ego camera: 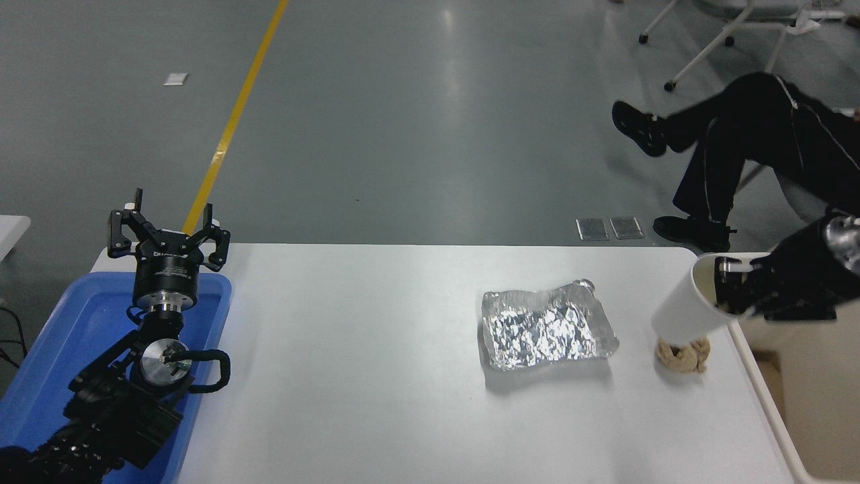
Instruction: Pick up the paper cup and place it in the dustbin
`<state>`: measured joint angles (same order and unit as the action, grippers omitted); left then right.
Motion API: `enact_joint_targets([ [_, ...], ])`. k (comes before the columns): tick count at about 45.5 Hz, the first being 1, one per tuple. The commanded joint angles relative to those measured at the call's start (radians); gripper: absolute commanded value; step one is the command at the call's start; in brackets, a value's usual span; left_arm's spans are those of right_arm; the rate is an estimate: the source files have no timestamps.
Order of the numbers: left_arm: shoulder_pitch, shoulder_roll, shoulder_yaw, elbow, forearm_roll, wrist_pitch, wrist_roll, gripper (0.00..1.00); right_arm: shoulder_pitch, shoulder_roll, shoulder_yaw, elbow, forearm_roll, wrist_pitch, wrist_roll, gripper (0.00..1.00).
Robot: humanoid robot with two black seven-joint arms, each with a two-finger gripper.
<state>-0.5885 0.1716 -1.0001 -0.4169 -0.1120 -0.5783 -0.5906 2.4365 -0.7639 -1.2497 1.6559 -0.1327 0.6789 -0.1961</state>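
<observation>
The white paper cup [682, 309] hangs tilted in the air at the right, above the table's right edge. My right gripper [729, 289] is shut on its rim, one finger inside the cream-coloured mouth. The cup hides part of the crumpled tan paper wad [684, 355] below it. The cream dustbin [772, 403] stands just right of the table, partly behind my right arm. My left gripper [168, 235] is open and parked at the lower left over the blue tray.
A crumpled foil tray [545, 329] lies on the white table [369, 349] left of the cup. The blue plastic tray [60, 336] sits at the left edge. A seated person's legs [725, 148] show beyond the table at the top right.
</observation>
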Motion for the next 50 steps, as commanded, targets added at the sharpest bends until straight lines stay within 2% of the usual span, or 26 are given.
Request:
enact_joint_targets([
  [1,-0.001,0.0,0.0,0.001,0.0,0.0,0.0,0.99,0.248,-0.003,-0.043,0.024,0.002,0.107,0.0,0.0],
  [13,-0.001,0.0,0.0,0.0,0.0,0.0,0.0,0.99,0.309,-0.011,-0.079,0.059,0.001,0.107,0.0,0.0],
  [25,-0.001,0.0,0.0,0.0,0.0,0.0,0.0,0.99,0.151,-0.046,-0.1,-0.001,-0.019,0.107,-0.003,0.0],
  [34,-0.001,0.0,0.0,0.0,0.0,0.0,0.0,0.99,-0.062,-0.103,-0.09,-0.126,-0.03,0.107,-0.003,0.0],
  [39,0.001,0.0,0.0,0.0,0.0,0.0,0.0,0.99,-0.282,-0.124,-0.039,-0.228,-0.03,0.007,-0.003,0.0],
  [50,-0.001,0.0,0.0,0.0,0.0,0.0,0.0,0.99,-0.821,-0.115,0.334,-0.609,-0.03,-0.068,-0.003,0.0],
])
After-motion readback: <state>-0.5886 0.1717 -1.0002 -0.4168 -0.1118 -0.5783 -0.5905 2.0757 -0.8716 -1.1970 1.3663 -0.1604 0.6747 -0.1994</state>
